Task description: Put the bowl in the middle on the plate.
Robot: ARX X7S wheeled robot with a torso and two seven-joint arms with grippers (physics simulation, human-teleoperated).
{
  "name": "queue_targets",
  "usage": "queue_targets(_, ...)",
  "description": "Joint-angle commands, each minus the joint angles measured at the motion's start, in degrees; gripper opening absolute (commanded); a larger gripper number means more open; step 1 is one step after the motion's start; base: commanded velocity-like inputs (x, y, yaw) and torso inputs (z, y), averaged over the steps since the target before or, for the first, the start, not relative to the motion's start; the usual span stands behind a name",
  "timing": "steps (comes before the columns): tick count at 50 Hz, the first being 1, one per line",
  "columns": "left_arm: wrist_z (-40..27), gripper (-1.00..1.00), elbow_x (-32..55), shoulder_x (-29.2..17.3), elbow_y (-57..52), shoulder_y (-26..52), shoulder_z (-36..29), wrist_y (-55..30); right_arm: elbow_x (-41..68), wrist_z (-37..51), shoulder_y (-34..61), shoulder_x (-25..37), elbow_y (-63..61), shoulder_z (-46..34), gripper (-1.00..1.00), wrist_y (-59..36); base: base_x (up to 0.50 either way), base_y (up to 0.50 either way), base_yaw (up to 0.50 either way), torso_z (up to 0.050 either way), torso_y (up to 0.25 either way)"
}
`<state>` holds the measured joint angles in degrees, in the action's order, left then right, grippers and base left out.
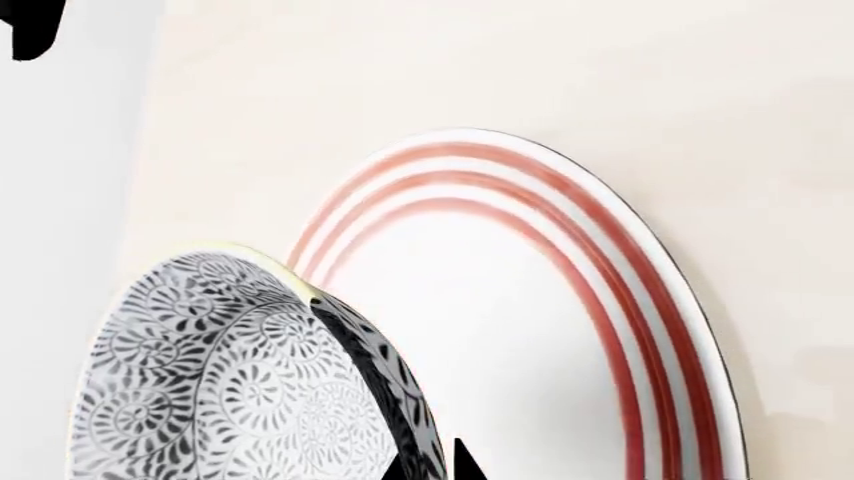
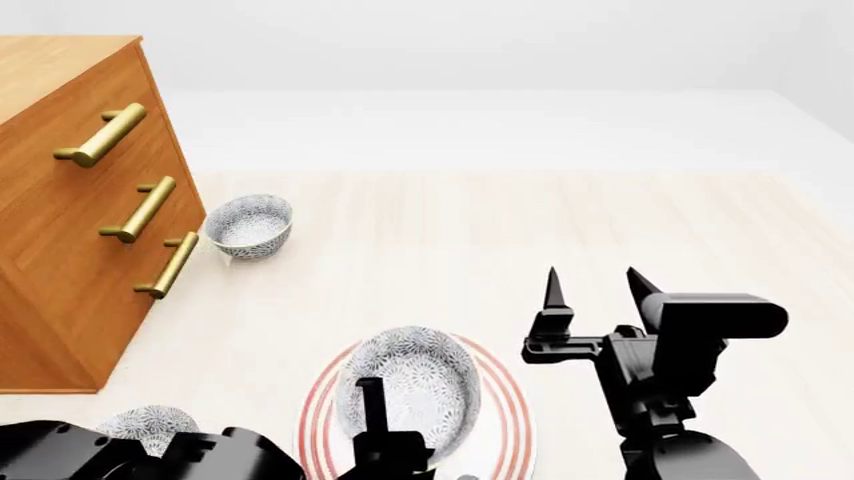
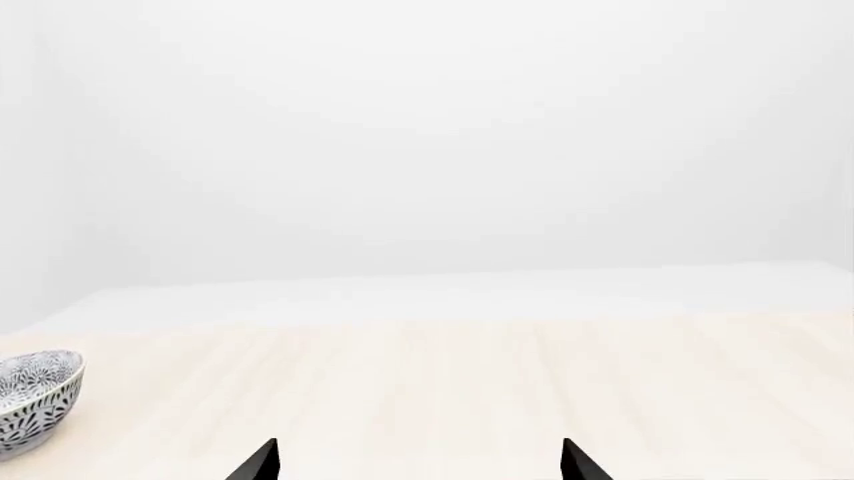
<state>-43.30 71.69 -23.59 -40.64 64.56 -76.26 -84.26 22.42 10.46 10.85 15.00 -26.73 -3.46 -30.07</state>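
The speckled bowl is over the red-ringed plate, tilted; I cannot tell whether it rests on it. My left gripper is shut on the bowl's near rim. In the left wrist view the bowl has its wall pinched between the black fingertips of the left gripper, with the plate right behind it. My right gripper stands open and empty to the right of the plate. The right gripper holds nothing in its wrist view.
A wooden dresser with brass handles stands at the left. A second speckled bowl sits beside it, also seen as a bowl in the right wrist view. A third bowl lies near my left arm.
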Motion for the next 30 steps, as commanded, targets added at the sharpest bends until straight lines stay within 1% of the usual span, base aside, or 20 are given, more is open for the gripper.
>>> queue_targets(1,1.49,-1.0,-4.42,0.79,1.99,0.24,-3.96,2.65,0.52,0.37,-0.57,0.25,-0.67,0.25,1.0,0.19,0.0,0.0,0.0,0.0,0.0)
queue_targets(21,7.84,-1.0,-11.58,1.94,7.96,3.2,-8.63,8.21,0.82,0.48,-1.33,0.41,0.29,0.25,1.0,1.63,0.0,0.0,0.0,0.0,0.001)
queue_targets(30,10.23,-1.0,-13.15,1.99,10.43,3.62,-10.02,10.07,0.94,0.73,-1.38,0.55,0.16,0.1,1.0,1.77,0.0,0.0,0.0,0.0,0.0)
